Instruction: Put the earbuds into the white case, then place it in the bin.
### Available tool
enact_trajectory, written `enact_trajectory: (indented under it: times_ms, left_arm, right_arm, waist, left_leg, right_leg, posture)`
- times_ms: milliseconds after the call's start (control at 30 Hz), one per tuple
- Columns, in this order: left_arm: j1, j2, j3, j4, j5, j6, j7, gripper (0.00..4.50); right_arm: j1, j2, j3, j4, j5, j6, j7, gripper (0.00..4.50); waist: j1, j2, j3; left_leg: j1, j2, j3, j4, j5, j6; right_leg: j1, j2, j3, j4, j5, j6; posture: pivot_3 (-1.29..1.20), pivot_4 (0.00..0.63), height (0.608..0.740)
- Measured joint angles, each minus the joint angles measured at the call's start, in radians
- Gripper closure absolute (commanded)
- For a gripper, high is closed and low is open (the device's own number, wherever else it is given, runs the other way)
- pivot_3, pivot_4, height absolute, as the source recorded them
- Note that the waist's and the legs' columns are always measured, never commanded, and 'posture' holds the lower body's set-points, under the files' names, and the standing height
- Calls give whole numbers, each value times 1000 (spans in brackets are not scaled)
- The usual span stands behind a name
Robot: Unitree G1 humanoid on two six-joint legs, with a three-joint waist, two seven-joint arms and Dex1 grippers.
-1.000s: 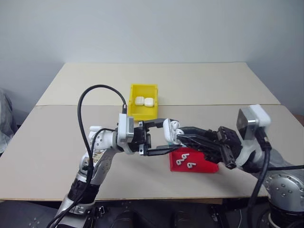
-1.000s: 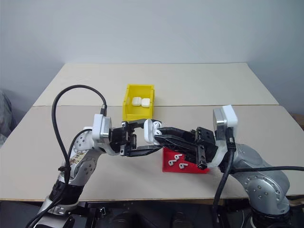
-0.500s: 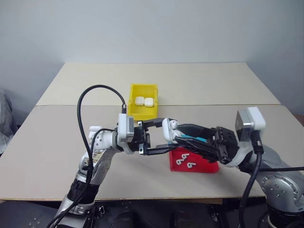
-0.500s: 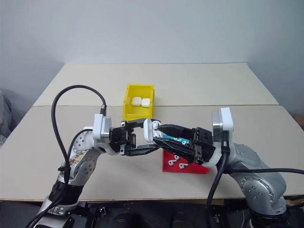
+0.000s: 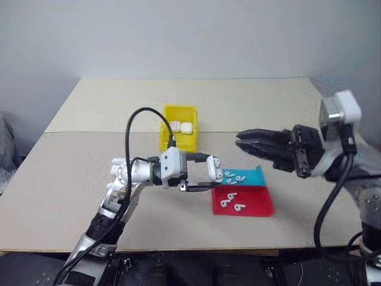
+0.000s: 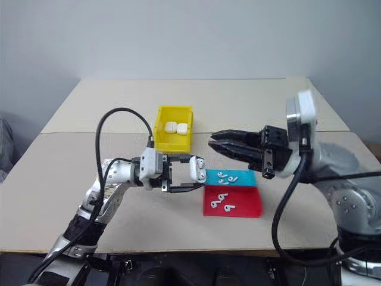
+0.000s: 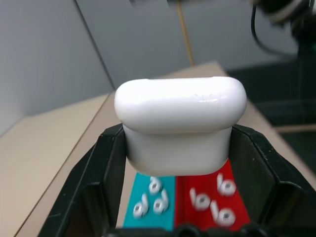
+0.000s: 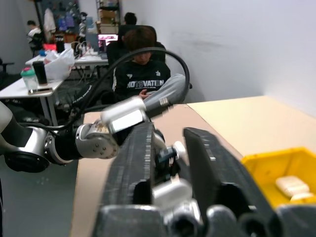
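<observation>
A: Item one, largest?
B: The beige table (image 5: 71,179), two tops butted together, a seam running across from the left edge to the right edge.

A: Next?
B: The yellow bin (image 5: 171,142), straddling that seam, roughly midway between the table's left and right edges. Two closed white cases (image 5: 181,127) lie side by side on its floor, touching or nearly so.

A: Trays?
B: A shallow blue tray (image 5: 253,177) and a shallow red tray (image 5: 259,205), edge to edge, toward the table's front edge and right of the bin. The blue one is the farther from the front edge.

A: Grippers?
B: Left gripper (image 5: 209,174), pointing toward the right, clamped on the white case (image 7: 180,123) across its lower body, one black finger on each side. The case is held off the table, lid open, above the inner corner of the blue tray. Right gripper (image 5: 239,140), raised well above the trays and apart from the case, pointing toward the left. Its fingertips look drawn nearly together, but whether they meet cannot be told from these views.

A: Smallest items?
B: The earbuds (image 5: 232,177): three loose in the blue tray, three more earbuds (image 5: 231,202) in the red tray's left half.
</observation>
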Motion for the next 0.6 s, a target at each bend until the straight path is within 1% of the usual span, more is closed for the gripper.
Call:
enact_trajectory:
  times_ms: [33,133,233,367,467,600]
  left_arm:
    - [-3,-10,-6,5,11,1,7,1700]
    - [-14,-43,-20,7,29,8,36,1700]
    - [-21,-48,-24,6,31,18,51,1700]
    - [-20,-61,-24,-24,23,26,62,1700]
    - [-20,-60,-22,-57,16,43,68,1700]
    - [-6,-58,-19,-72,16,48,80,1700]
  right_arm:
    - [-30,-9,28,3,-20,4,14,4418]
    - [-91,-29,106,-1,-83,8,49,4418]
    - [-99,-39,175,-38,-156,-2,87,4418]
    - [-93,-36,245,-61,-247,-16,99,4418]
    - [-77,-35,283,-61,-312,-31,96,4418]
    - [-75,-18,288,-61,-343,-33,90,4418]
  waist:
    - [0,0,0]
    - [2,0,0]
    - [2,0,0]
    - [1,0,0]
    - [1,0,0]
    - [1,0,0]
  left_leg:
    - [0,0,0,1,0,0]
    - [-2,0,0,4,-1,1]
    - [-3,0,-1,5,-1,1]
    - [-3,0,-1,6,-1,1]
    - [-3,0,-1,6,-1,1]
    - [-3,0,-1,6,-1,1]
  right_leg:
    - [0,0,0,0,0,0]
    - [1,-1,-1,0,0,0]
    - [0,-1,-2,1,0,1]
    - [0,-1,-2,1,0,1]
    - [0,-1,-2,1,0,1]
    - [0,-1,-2,2,0,1]
  posture:
    - [0,150,740]
    - [0,150,740]
    - [0,150,740]
    - [0,150,740]
    - [0,150,740]
    - [0,150,740]
